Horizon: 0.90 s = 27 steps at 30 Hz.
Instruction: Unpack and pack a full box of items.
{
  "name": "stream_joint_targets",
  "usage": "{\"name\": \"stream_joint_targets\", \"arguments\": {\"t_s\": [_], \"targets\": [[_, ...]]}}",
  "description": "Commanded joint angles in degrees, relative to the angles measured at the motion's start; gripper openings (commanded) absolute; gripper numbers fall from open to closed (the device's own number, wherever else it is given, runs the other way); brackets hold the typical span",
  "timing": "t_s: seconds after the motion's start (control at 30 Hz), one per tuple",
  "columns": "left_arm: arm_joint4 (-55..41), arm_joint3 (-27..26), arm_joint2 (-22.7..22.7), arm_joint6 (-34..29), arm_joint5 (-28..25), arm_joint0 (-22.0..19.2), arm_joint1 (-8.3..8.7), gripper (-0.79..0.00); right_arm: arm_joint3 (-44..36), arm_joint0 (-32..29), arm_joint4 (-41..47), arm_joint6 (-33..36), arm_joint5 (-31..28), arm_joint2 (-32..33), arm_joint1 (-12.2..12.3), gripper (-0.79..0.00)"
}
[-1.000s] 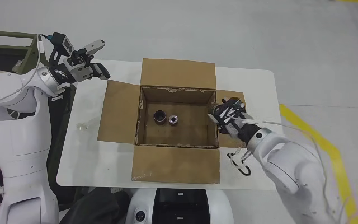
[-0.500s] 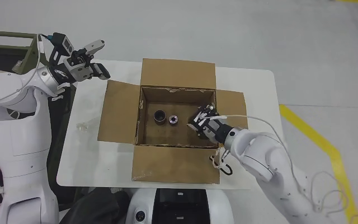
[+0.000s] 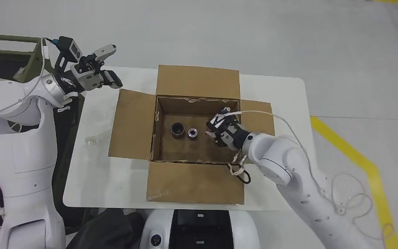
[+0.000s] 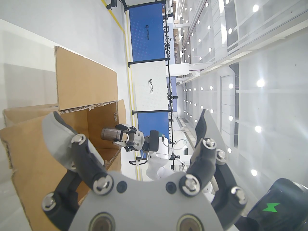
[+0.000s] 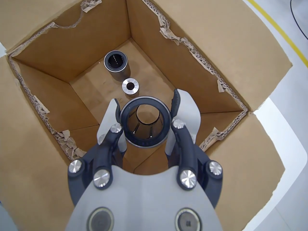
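Right gripper clamps a metal sleeve above the right side of the box, apparently for packing; left gripper hangs wide open, clear.

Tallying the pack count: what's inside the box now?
On the box floor: an upright bushing and a small ring beside it. The right hand holds a second bushing over the opening; the floor under it is hidden.
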Motion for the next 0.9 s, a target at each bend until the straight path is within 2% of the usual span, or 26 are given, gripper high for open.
{"name": "stream_joint_targets", "arguments": {"t_s": [0.0,0.87], "targets": [[0.00,0.00,0.00,0.00,0.00,0.00,0.00,0.000,1.42,0.92,0.90,0.08,0.36,-0.39,-0.24,-0.785],[0.00,0.00,0.00,0.00,0.00,0.00,0.00,0.000,14.02,8.25,-1.25,0.37,6.17,-8.54,-3.80,-0.785]]}}
